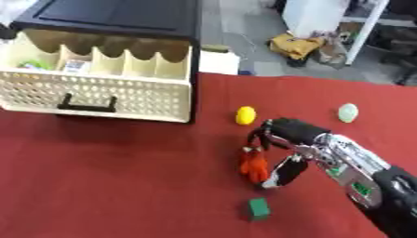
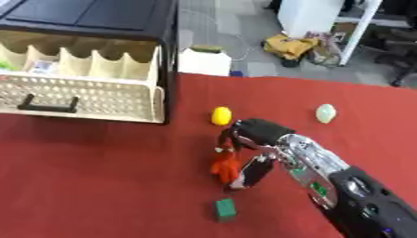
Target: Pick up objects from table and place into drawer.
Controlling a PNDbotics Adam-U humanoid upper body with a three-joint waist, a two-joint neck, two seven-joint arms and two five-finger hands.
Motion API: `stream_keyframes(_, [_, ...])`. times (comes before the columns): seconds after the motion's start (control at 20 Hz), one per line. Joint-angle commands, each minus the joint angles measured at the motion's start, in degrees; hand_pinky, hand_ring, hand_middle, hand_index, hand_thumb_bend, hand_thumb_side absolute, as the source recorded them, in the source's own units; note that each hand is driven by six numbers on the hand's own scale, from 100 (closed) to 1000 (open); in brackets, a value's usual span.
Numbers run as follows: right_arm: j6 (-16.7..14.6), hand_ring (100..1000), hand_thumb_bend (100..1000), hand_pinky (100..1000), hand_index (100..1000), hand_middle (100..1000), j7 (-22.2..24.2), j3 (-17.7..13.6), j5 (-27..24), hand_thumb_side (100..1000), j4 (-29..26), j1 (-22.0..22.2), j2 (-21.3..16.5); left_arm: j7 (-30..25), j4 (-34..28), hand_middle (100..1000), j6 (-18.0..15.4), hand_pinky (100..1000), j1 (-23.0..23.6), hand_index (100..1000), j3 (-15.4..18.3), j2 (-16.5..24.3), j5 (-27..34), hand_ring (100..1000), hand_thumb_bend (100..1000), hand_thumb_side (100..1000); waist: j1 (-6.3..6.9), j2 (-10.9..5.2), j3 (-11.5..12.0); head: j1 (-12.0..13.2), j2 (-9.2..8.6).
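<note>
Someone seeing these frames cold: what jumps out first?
The black and silver right robot hand at centre right, fingers curled around a small orange-red object on the red tablecloth. Next, the cream perforated plastic drawer pulled open from its black cabinet at upper left. Scattered near the hand: a yellow rounded object, a pale green rounded object and a small green block.

Even bright light — soft blur throughout
</note>
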Motion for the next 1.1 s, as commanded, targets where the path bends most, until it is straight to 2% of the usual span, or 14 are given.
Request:
stream_keyframes(0.05, [0.1,612,720,649,775,437,-0.4,-0.5,-0.7,390,-0.1,-0.8,-0.6,-0.1,-0.7,540,0.0,556,-0.6,838,0.6,0.4,0.4,505,105,1000,0.30,-0.90,0.1,-0.3,-0.67])
stream_keyframes(0.3, [0.4,611,690,647,770,433,-1.1,-0.5,-0.8,390,0.3,-0.8,-0.5,-0.1,-0.7,539,0.1,555,-0.5,837,0.6,0.3,0.3,505,105,1000,0.27,-0.81,0.2,-0.3,-0.67])
stream_keyframes(0.65, [-0.1,632,661,657,805,471,-1.3,-0.7,0.2,390,0.9,-0.4,-0.9,0.0,-0.7,539,0.1,554,-0.5,838,0.7,0.3,0.4,505,105,1000,0.25,-0.77,0.2,-0.4,-0.92])
stream_keyframes(1.1, [-1.5,651,541,660,822,490,-0.2,-1.0,1.5,379,1.5,0.0,-1.4,0.1,-0.7,538,0.1,553,-0.6,839,0.8,0.2,0.7,505,107,1000,0.33,-0.70,0.4,-0.8,-1.13])
